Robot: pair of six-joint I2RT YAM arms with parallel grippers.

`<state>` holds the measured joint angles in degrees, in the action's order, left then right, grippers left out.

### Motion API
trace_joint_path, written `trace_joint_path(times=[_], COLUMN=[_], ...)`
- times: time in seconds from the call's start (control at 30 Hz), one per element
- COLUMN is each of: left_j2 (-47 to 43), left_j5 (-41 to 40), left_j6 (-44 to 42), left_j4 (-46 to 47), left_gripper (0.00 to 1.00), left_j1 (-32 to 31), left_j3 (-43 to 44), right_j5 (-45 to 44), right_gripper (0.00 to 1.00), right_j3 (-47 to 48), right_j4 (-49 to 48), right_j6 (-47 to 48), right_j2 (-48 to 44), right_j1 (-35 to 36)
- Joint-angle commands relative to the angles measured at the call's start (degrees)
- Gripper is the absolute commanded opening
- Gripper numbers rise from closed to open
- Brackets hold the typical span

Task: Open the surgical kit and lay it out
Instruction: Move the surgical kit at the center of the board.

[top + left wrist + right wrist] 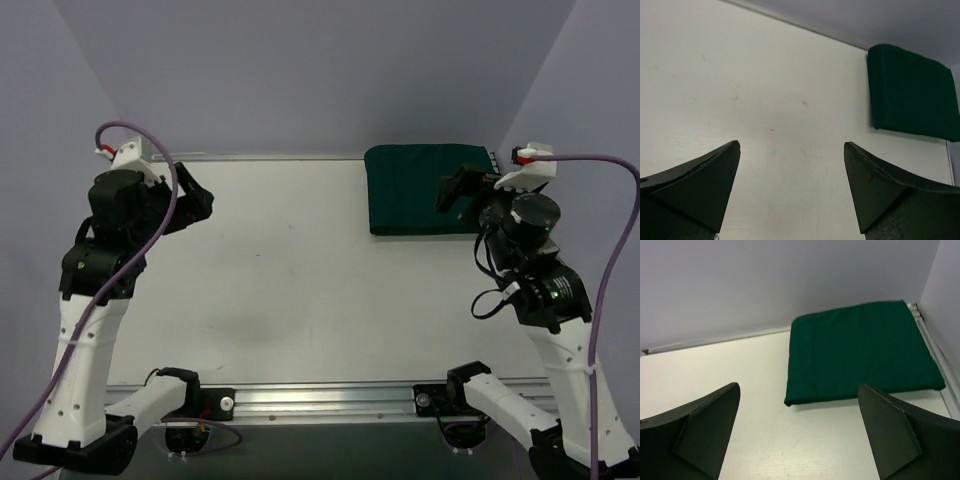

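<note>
- We see both arms bent high over the table (pixel 300 290). The left gripper (pixel 790 145) hangs at the left side, jaws wide apart, empty.
- The right gripper (pixel 797 385) hovers just short of the surgical kit (pixel 860 350), jaws spread, empty.
- The kit lies folded in the far right corner by the wall (pixel 765 280). A one-sided tug could drag it whole, we judge.
</note>
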<state>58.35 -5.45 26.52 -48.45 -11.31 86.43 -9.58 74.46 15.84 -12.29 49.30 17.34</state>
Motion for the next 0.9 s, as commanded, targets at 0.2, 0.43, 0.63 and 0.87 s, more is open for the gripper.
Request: trace_joint_path(times=[0.2,0.43,0.63,0.87], left_j2=[20.38,36.74,48.69,61.70], left_j5=[15.02,13.89,11.52,6.60], left_j6=[8.97,11.44,15.40,18.56], left_j4=[4.05,10.02,16.18,22.25], left_gripper=[0.94,0.94,0.94,0.98], left_j1=[-1.34,-9.60,-16.89,-22.79], left_j3=[-1.36,6.98,15.33,25.18], right_j5=[-14.24,-8.60,-6.33,-1.05], right_gripper=[1.00,1.00,0.96,0.90], right_j3=[-2.12,-0.81,1.30,0.52], right_j4=[2.88,2.71,0.08,-8.43], right_j6=[-10.99,-13.37,-13.63,-14.08], right_j2=[13.97,24.60,31.98,37.44], right_j1=[-1.95,-16.37,-25.94,-33.16])
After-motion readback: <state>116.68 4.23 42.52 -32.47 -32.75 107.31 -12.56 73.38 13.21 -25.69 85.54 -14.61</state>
